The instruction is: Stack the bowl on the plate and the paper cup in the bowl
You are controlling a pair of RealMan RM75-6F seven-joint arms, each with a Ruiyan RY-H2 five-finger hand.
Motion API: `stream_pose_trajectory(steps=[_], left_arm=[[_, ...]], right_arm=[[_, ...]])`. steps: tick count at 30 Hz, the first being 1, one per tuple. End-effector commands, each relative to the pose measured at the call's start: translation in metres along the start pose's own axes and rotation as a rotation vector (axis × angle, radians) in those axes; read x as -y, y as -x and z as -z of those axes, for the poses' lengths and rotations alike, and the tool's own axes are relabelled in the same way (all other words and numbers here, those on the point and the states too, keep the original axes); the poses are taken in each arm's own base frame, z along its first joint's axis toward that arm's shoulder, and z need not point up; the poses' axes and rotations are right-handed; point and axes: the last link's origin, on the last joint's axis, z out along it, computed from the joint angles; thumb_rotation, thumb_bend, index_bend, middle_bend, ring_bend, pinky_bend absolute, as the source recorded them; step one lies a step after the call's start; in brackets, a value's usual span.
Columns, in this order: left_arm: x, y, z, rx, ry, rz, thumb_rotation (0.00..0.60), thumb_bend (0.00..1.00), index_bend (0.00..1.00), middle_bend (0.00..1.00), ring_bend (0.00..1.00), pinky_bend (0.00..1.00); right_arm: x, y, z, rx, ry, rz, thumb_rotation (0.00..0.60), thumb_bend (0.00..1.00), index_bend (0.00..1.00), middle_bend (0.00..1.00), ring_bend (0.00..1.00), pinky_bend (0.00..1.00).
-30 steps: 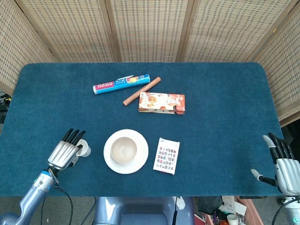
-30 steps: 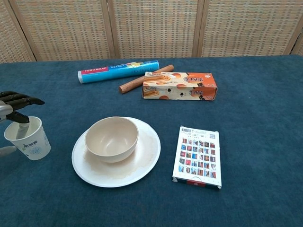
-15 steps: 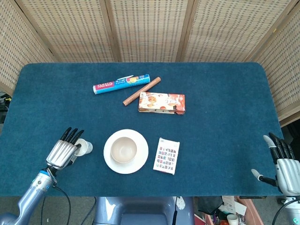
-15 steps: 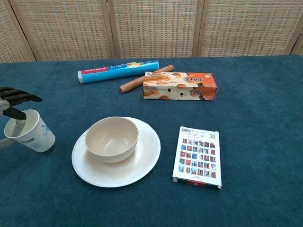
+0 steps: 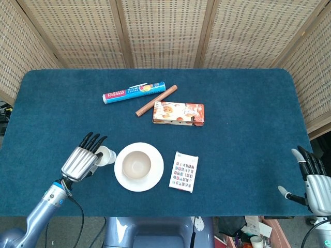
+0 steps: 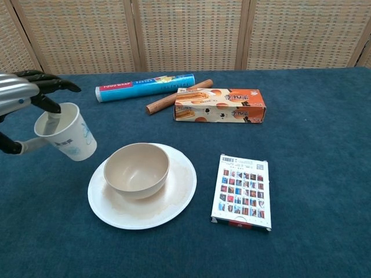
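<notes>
Blue cloth table (image 5: 248,113), wicker screens behind.
Left hand (image 6: 20,95) grasps the tilted paper cup (image 6: 65,132), left of the bowl (image 6: 137,169) on its plate (image 6: 179,191), ready for stacking.

Dark blue cloth-covered table (image 5: 243,119) backed by woven wicker screen panels (image 5: 160,31) along the top of the frame. Upper centre of the table: a blue roll box of food wrap (image 5: 133,92) lying at a slight slant, a brown wooden stick (image 5: 156,100) running diagonally just to its right, and an orange printed carton (image 5: 178,113) lying flat just below the stick's upper end. Lower centre: a white card printed with a grid of small pictures (image 5: 183,171), lying flat, well apart from the upper group.
</notes>
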Motion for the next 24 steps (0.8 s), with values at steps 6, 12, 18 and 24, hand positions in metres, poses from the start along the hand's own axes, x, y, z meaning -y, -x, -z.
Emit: stream_pose_trajectory(steps=[6, 12, 18, 24], left_arm=[[-0.037, -0.039, -0.026, -0.003, 0.087, -0.030, 0.600, 0.42, 0.60, 0.07, 0.00, 0.01], [-0.057, -0.039, -0.038, 0.037, 0.110, -0.039, 0.600, 0.42, 0.60, 0.07, 0.00, 0.01], [-0.070, -0.034, -0.045, 0.060, 0.123, -0.064, 0.600, 0.42, 0.60, 0.07, 0.00, 0.01], [-0.080, -0.026, -0.049, 0.085, 0.136, -0.079, 0.600, 0.42, 0.60, 0.07, 0.00, 0.01]], right_arm=[[-0.003, -0.002, 0.000, -0.003, 0.005, -0.010, 0.600, 0.15, 0.00, 0.00, 0.00, 0.00], [-0.004, -0.004, 0.000, -0.008, 0.004, -0.021, 0.600, 0.15, 0.00, 0.00, 0.00, 0.00], [-0.005, -0.005, 0.000, -0.010, 0.007, -0.029, 0.600, 0.15, 0.00, 0.00, 0.00, 0.00], [-0.006, -0.005, 0.000, -0.010, 0.007, -0.032, 0.600, 0.15, 0.00, 0.00, 0.00, 0.00]])
